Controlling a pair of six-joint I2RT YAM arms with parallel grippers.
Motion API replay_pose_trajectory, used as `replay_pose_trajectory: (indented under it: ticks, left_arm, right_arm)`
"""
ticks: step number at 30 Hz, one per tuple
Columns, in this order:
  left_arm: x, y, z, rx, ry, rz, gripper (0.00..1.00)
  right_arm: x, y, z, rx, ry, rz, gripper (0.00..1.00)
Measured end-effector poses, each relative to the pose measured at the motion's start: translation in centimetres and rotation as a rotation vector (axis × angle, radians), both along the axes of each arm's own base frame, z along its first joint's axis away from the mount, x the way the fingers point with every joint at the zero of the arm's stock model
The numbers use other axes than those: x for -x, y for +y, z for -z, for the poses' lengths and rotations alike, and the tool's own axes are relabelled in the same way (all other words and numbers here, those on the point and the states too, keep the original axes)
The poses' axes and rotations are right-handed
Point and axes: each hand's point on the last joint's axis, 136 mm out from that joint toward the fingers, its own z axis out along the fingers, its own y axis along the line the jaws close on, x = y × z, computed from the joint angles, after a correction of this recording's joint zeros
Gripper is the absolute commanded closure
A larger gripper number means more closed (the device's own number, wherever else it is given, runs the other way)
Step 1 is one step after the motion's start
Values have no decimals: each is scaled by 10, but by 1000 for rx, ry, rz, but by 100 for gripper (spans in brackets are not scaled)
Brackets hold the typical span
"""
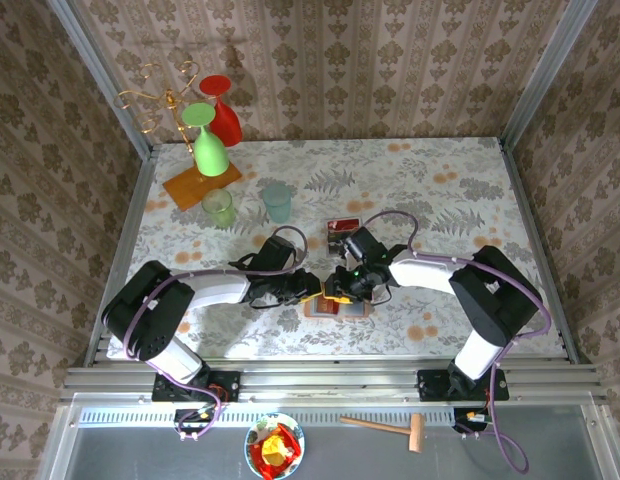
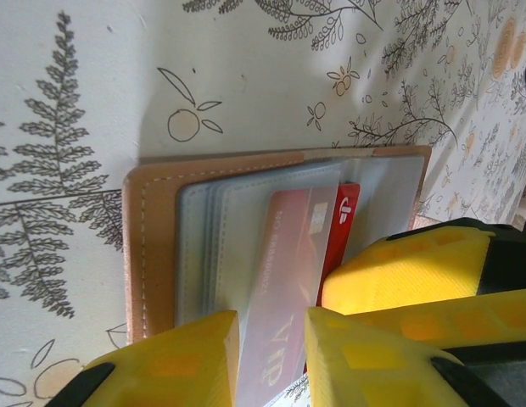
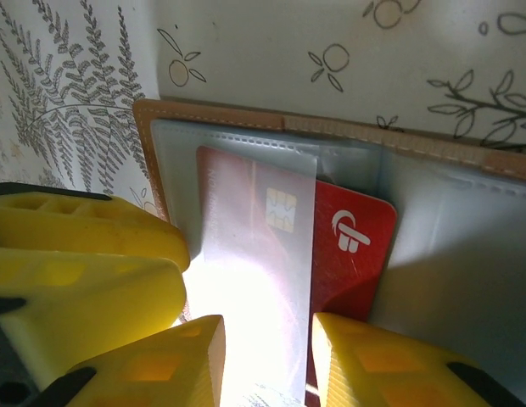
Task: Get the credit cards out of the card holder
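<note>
The tan card holder (image 1: 340, 308) lies open on the table between both arms. In the left wrist view its tan border (image 2: 153, 246) frames grey-blue clear pockets. A red credit card (image 3: 352, 246) with a white logo sits in a pocket, half covered by a clear sleeve (image 3: 259, 254). My left gripper (image 2: 270, 318) straddles that sleeve with its jaws slightly apart. My right gripper (image 3: 267, 322) straddles it from the other side, also slightly apart. The two grippers (image 1: 312, 288) (image 1: 340, 285) meet tip to tip over the holder. Another small dark card with a red band (image 1: 343, 225) lies on the table behind the right gripper.
A glass rack with an orange base (image 1: 200, 185) stands at the back left, holding a green glass (image 1: 210, 150) and a red glass (image 1: 225, 120). Two pale tumblers (image 1: 218, 207) (image 1: 278, 202) stand beside it. A wooden mallet (image 1: 385, 427) and a bowl (image 1: 275, 447) lie below the table edge.
</note>
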Motion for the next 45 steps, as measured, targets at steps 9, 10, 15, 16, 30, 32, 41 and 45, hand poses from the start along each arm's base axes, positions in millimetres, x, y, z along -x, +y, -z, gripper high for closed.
replay_pose_trajectory:
  ticks: [9, 10, 15, 16, 30, 32, 41, 45]
  left_arm:
    - [0, 0, 0, -1, 1, 0, 72]
    - [0, 0, 1, -2, 1, 0, 72]
    - [0, 0, 2, -3, 4, 0, 72]
    - [0, 0, 2, -3, 4, 0, 72]
    - [-1, -1, -12, 19, -22, 0, 71]
    - [0, -1, -12, 20, -23, 1, 71]
    - [6, -4, -9, 15, -10, 21, 71]
    - [9, -2, -1, 0, 8, 24, 71]
  right_arm:
    - [-4, -6, -2, 57, -20, -16, 65]
    - [-3, -7, -2, 63, -20, -17, 65]
    - [-5, -8, -4, 79, -27, -30, 65]
    - [-5, -8, -5, 79, -29, -32, 65]
    - [0, -11, -10, 57, -35, -13, 65]
    - [2, -12, -7, 54, -27, -7, 65]
    - [6, -12, -1, 37, -11, 9, 65]
    - [5, -9, -3, 18, -15, 8, 65]
